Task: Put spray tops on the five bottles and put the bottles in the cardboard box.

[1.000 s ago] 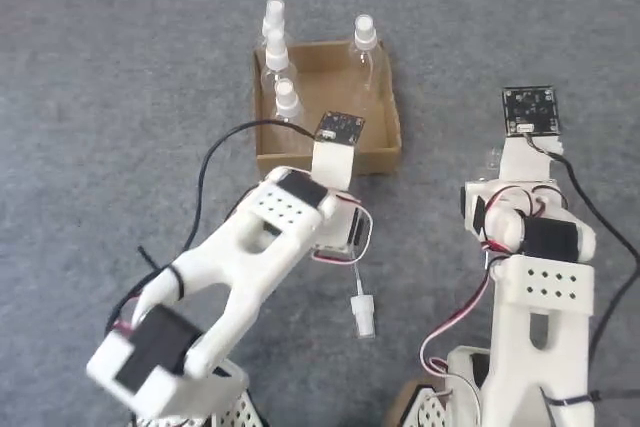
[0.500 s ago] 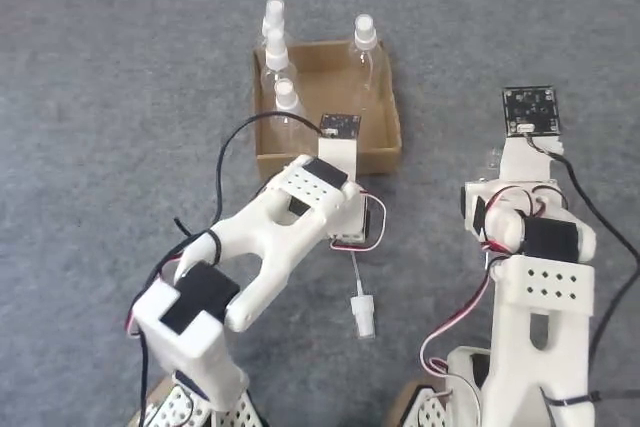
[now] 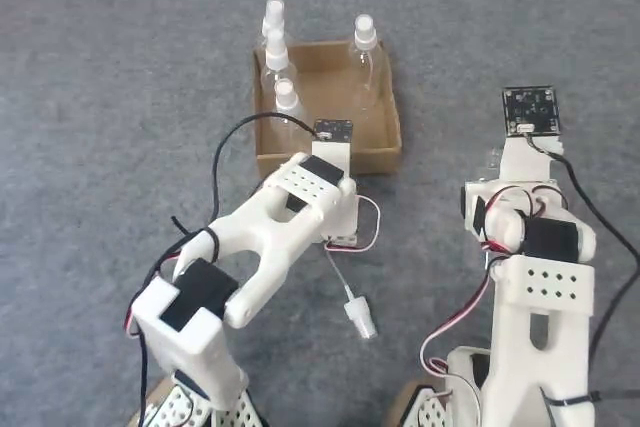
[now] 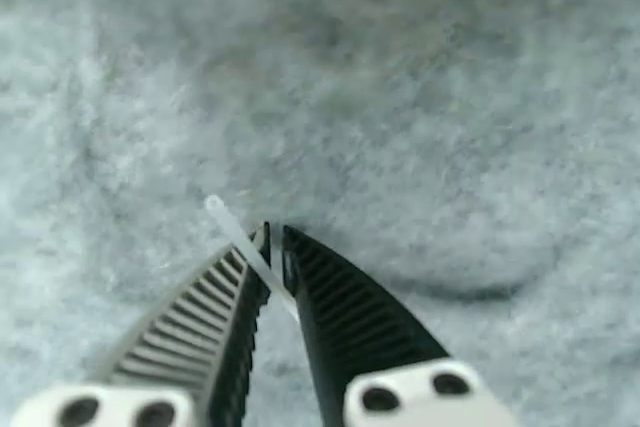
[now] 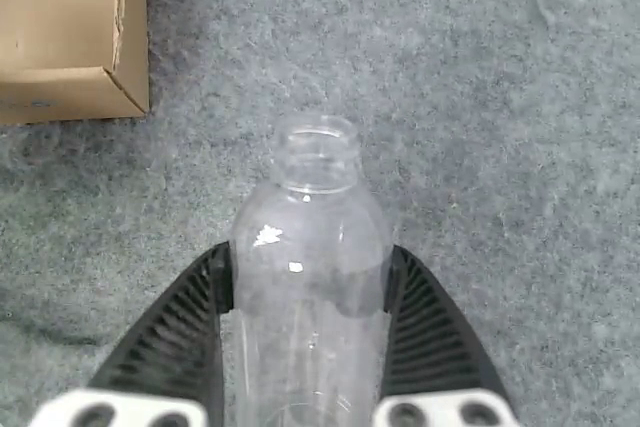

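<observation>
Grey carpet (image 3: 90, 147) across the whole table. Logged left arm (image 3: 260, 247) stretched diagonally over the left half, wrist just short of the near wall of the cardboard box (image 3: 385, 152). Found left gripper (image 4: 275, 237) pointed down at the carpet, jaws narrowed almost to touching and pinching the thin clear tube (image 4: 240, 237) of a loose spray top (image 3: 360, 316). Traced that tube from under the wrist, slanting rightward to the white cap end, which sat low over the carpet or on it; could not tell which. Placed the spray top between the two arms, well apart from the box.

Counted four capped bottles, upright, at the box. Noted three in a row along its left wall: nearest one (image 3: 287, 99), middle one (image 3: 276, 50), rearmost one (image 3: 273, 15) at the back-left corner, inside or just behind, could not tell. Noted fourth one (image 3: 364, 42) at the back right.

Logged right arm (image 3: 530, 277) folded up to the right of the box, apart from it. Found right gripper (image 5: 307, 265) with jaws pressed against both sides of a clear bottle (image 5: 305, 217), neck open. Saw one box corner (image 5: 70, 37) off to the side of that neck, not touching.
</observation>
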You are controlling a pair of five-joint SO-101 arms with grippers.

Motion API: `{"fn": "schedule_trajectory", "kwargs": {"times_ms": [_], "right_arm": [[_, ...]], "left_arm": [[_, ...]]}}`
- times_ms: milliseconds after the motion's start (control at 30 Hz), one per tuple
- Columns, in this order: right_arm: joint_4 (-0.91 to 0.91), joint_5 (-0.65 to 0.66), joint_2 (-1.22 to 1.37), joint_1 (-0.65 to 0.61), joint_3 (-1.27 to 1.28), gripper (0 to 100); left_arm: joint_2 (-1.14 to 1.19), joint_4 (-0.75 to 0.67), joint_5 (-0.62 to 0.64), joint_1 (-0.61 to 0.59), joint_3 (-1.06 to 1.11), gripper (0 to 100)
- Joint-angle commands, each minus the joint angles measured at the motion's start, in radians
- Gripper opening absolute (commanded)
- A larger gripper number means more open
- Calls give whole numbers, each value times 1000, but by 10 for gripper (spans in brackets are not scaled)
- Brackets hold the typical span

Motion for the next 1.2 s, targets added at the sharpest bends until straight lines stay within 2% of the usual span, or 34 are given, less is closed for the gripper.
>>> {"fn": "schedule_trajectory", "kwargs": {"times_ms": [0, 200, 333, 533, 700, 933, 1167], "right_arm": [[-22, 0, -44, 12, 0, 6], [-25, 0, -44, 10, 3, 6], [-25, 0, -44, 7, 3, 6], [-25, 0, -42, 7, 5, 6], [-25, 0, -41, 7, 5, 6], [-25, 0, -44, 8, 5, 6], [-25, 0, -44, 12, 5, 6]], "left_arm": [[-121, 64, 5, -71, -48, 13], [-124, 164, -9, -189, -48, 13], [-124, 201, -112, -288, -48, 13], [-124, 242, -192, -414, -47, 12], [-124, 310, -242, -419, -47, 12], [-141, 319, -299, -417, -8, 12], [-413, 315, -341, -417, 91, 12]]}}
